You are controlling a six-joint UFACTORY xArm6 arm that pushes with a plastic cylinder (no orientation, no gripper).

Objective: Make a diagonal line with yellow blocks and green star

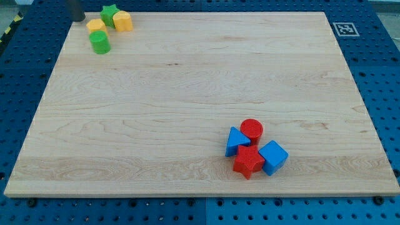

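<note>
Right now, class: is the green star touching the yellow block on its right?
Touching. In the camera view the green star and the yellow block at its right meet with no board showing between them.

On the bench (187, 94), four blocks cluster at the view's top left. The green star (110, 14) sits between two yellow blocks (95, 25) (122, 21); the green cylinder (99, 42) lies just below. My tip (77, 19) stands left of them. Well apart, at bottom right, the red cylinder (252, 129) tops a cluster: blue triangle (235, 141) left, red star (248, 162) below, blue cube (273, 157) right.

Pale wooden board (187, 94) with yellow, green, red and blue blocks
</note>
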